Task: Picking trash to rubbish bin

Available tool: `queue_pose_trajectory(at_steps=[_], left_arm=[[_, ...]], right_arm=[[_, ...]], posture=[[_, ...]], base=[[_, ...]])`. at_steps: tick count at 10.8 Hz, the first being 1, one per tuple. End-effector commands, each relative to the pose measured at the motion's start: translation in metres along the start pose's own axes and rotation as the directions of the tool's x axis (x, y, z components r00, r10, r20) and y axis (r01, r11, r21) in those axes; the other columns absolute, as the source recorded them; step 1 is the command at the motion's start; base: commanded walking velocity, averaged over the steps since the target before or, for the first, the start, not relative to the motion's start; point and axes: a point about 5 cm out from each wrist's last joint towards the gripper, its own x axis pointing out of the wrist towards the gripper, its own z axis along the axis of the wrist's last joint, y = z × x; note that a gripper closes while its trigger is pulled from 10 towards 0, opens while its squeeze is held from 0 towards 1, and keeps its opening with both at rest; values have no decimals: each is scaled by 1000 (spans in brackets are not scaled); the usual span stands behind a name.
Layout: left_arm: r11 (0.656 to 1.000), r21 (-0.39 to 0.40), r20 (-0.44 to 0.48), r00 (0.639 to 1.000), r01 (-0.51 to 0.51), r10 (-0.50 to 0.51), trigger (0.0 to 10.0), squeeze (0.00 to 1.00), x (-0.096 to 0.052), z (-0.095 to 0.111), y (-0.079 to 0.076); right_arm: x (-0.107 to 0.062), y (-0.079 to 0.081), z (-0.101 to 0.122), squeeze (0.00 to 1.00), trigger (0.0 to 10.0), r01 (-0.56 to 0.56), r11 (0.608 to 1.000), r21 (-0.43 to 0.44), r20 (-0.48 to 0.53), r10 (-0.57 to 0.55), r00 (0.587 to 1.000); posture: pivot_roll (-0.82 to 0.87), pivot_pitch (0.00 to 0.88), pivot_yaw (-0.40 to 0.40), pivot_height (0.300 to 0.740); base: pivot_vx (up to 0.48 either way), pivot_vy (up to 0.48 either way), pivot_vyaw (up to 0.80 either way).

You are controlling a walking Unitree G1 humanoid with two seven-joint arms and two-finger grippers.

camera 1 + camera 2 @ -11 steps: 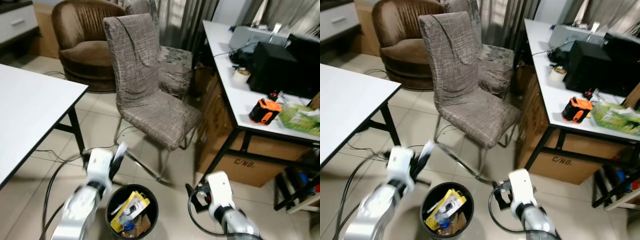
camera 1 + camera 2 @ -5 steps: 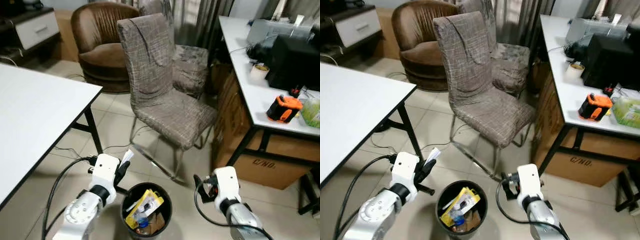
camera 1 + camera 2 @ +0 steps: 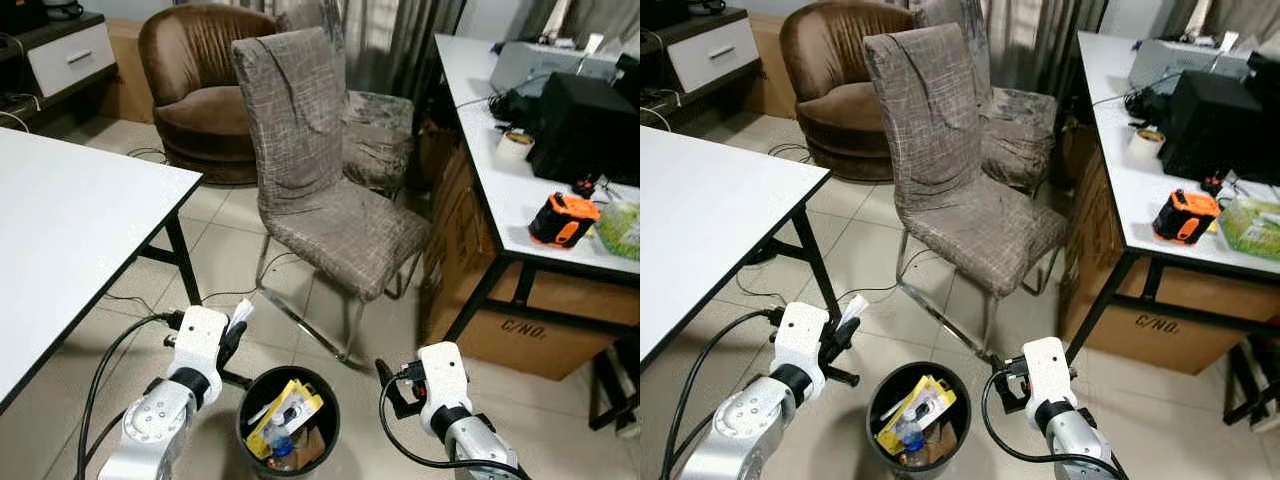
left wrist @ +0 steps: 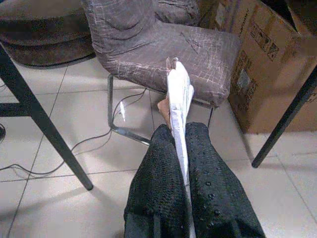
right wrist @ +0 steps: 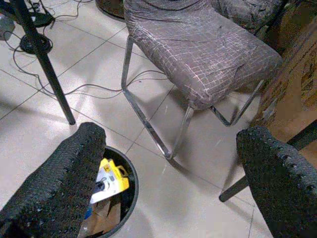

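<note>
A black round rubbish bin [image 3: 326, 418] stands on the tiled floor between my arms, holding a yellow package [image 3: 284, 413] and other scraps. My left gripper [image 3: 233, 331] is just left of the bin's rim and above it, shut on a flat white wrapper [image 4: 180, 99] that sticks out past the fingertips [image 4: 163, 139]. My right gripper [image 3: 388, 383] hovers to the right of the bin, open and holding nothing. The right wrist view shows the wide gap between its fingers [image 5: 64, 168] with the bin [image 5: 130, 186] below.
A grey patterned chair [image 3: 320, 200] with chrome legs stands right behind the bin. A white table [image 3: 60, 220] with a black leg is on the left. A desk [image 3: 500, 190] with a cardboard box [image 3: 520, 320] under it is on the right. Cables [image 3: 110, 350] lie on the floor.
The camera has shifted slightly. My left gripper with the wrapper sits a little to the left; my right gripper has dropped slightly.
</note>
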Motion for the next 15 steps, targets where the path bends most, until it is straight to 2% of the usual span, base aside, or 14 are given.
queue_pose_trajectory(at_steps=[1,3,5,7,9,10,12,13,14,15], left_arm=[[1000,-8,7,1000,-12,12,10000,0,1,0,0],[999,0,-14,999,42,-42,10000,0,3,-7,-10],[998,13,-14,998,64,-64,10000,0,10,-6,-14],[997,26,0,997,73,-73,10000,0,18,1,-9],[995,44,-2,996,89,-89,10000,0,24,1,-8],[995,46,5,996,89,-90,10000,0,30,6,-6],[996,49,8,997,81,-81,10000,0,37,6,-4],[994,64,-2,996,86,-86,10000,0,37,6,-5],[993,75,-1,995,95,-96,10000,0,35,9,-5],[991,89,-3,995,102,-103,10000,0,28,8,-3]], right_arm=[[-3,-4,2,0,10000,24,1000,6,8,-25,1000],[-4,-4,-3,0,10000,66,998,18,3,-66,998],[-3,-14,-4,0,10000,110,994,5,-5,-110,994],[-5,-10,6,0,10000,75,997,-14,28,-75,997],[-12,-2,1,0,10000,2,999,-38,11,-2,1000],[-14,3,6,0,10000,-81,994,-78,-3,81,997],[-18,1,9,0,10000,-142,988,-66,-27,141,990],[-20,1,10,0,10000,-158,984,-82,-40,155,987],[-22,-4,7,0,10000,-133,990,-39,-47,131,990],[-23,-2,3,0,10000,-106,994,-35,-45,105,993]], posture=[[-9,0,-81,740],[-11,0,-74,740],[-17,0,-42,740],[-46,0,-24,740],[-59,0,-7,740],[-75,0,-16,740],[-67,16,-63,740],[-53,32,-75,740],[-2,89,-80,740],[10,130,-62,740]], base=[[0,0,0],[0,0,0],[0,0,0],[0,0,0],[0,0,0],[0,0,0],[0,0,0],[0,0,0],[0,0,0],[0,0,0]])
